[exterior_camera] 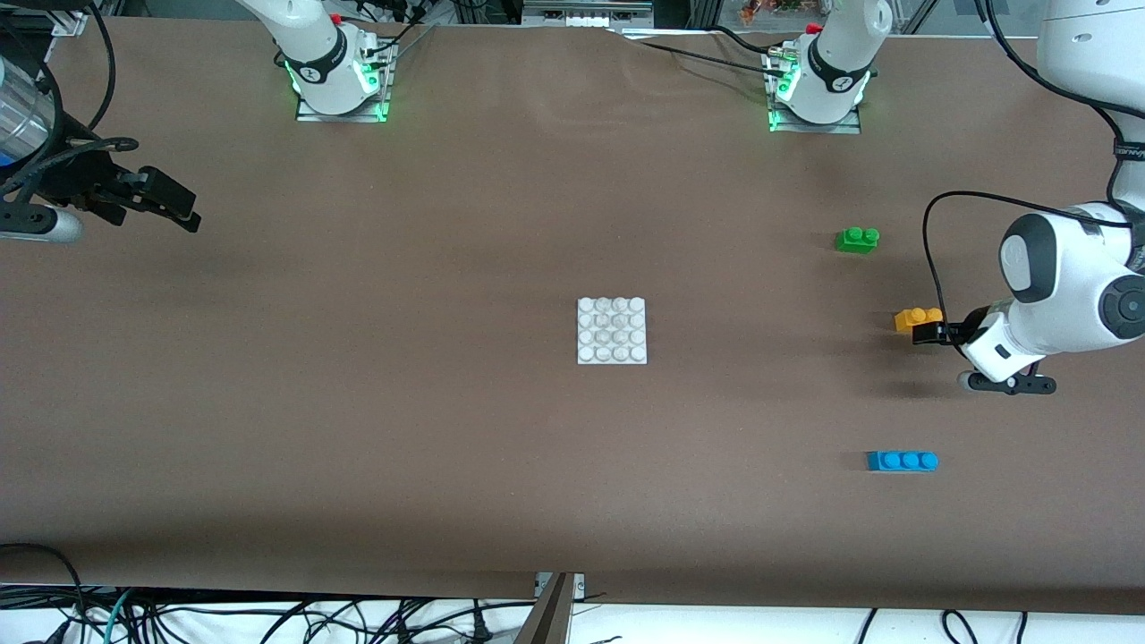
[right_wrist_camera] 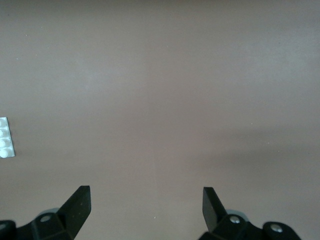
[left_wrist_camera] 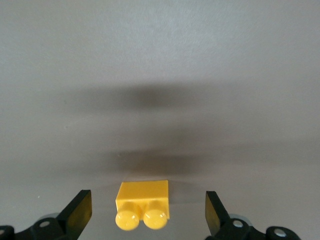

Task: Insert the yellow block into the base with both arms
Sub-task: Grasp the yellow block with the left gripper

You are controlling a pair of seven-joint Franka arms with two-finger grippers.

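Note:
The yellow block (exterior_camera: 914, 317) lies on the table toward the left arm's end. My left gripper (exterior_camera: 930, 329) is low over it and open. In the left wrist view the yellow block (left_wrist_camera: 142, 200) sits between the two spread fingers (left_wrist_camera: 80, 210) of the left gripper (left_wrist_camera: 148, 204), and neither finger touches it. The white base (exterior_camera: 612, 331) lies flat in the middle of the table, with nothing on its studs. My right gripper (exterior_camera: 182, 209) hangs open and empty over the right arm's end of the table. The right wrist view shows the right gripper (right_wrist_camera: 146, 201) and an edge of the base (right_wrist_camera: 4, 137).
A green two-stud brick (exterior_camera: 857, 239) lies farther from the front camera than the yellow block. A blue three-stud brick (exterior_camera: 902, 461) lies nearer to the front camera. A black cable (exterior_camera: 935, 259) loops beside the left arm's wrist.

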